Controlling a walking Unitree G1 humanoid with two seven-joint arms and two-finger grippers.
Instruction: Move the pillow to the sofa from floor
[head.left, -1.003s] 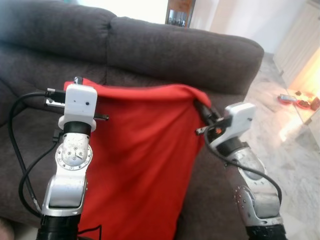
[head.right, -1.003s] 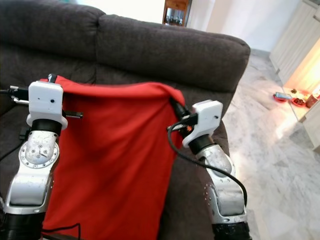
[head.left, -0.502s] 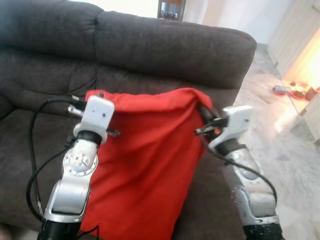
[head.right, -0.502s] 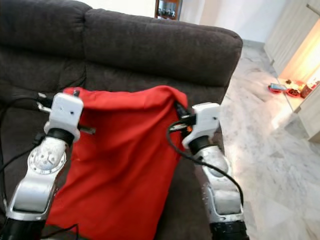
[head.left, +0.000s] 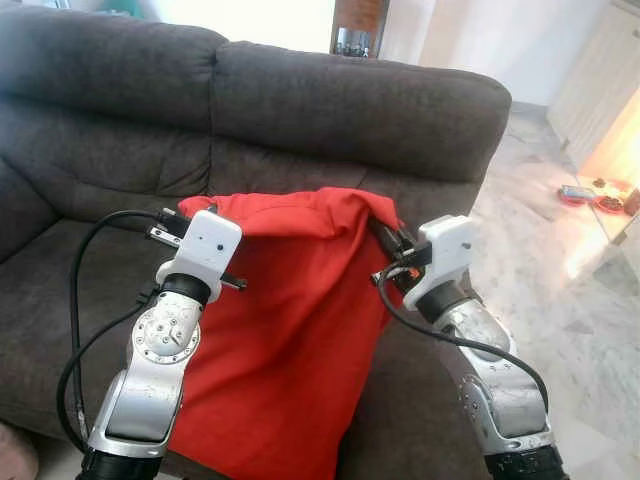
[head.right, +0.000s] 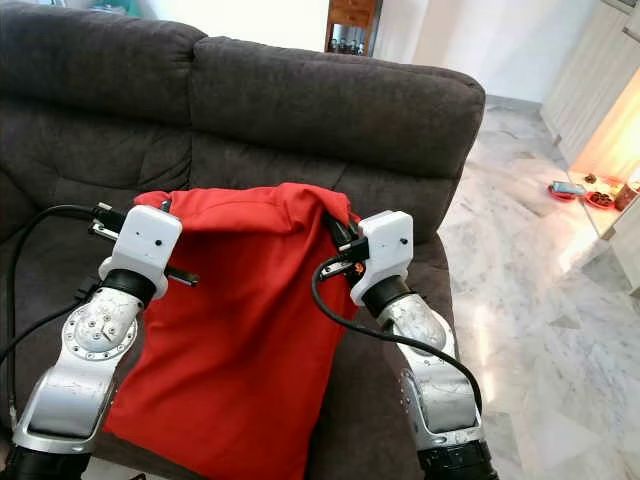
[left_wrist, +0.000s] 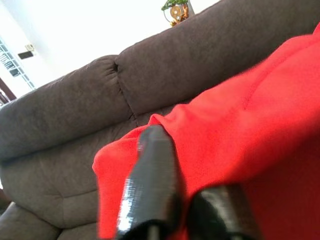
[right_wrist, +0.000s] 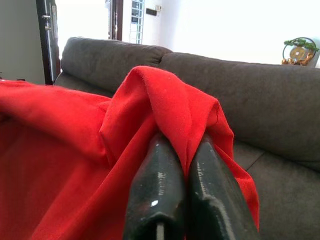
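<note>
Pillow (head.left: 290, 330): red, soft-covered, held up in front of the sofa (head.left: 330, 110) with its upper edge level with the sofa's backrest base and its lower part hanging down over the front of the seat cushion. It is off the floor and not yet laid flat on the seat.

Handling judgement: the cover drapes and folds freely, so the item appears light, limp and non-fragile. The knit-like cloth looks matte and not slippery. Grip is best taken at the two top corners, where the fabric bunches into a thick fold.

Left end effector (left_wrist: 175, 200): at the pillow's upper corner on the side nearer the sofa's middle; the two black fingers (left_wrist: 150, 185) are pressed together on a fold of red cloth.

Right end effector (right_wrist: 180, 195): at the opposite upper corner, nearer the sofa's armrest; the fingers pinch a raised ridge of the cover between them.

Sofa: dark brown-grey, plush textured upholstery, rounded padded backrest in two sections, deep seams.

Floor (head.left: 560, 270): pale marble-patterned tile beside the sofa's armrest end, glossy.

Risk: the thin cover could slip from the pinch if it is jerked.
</note>
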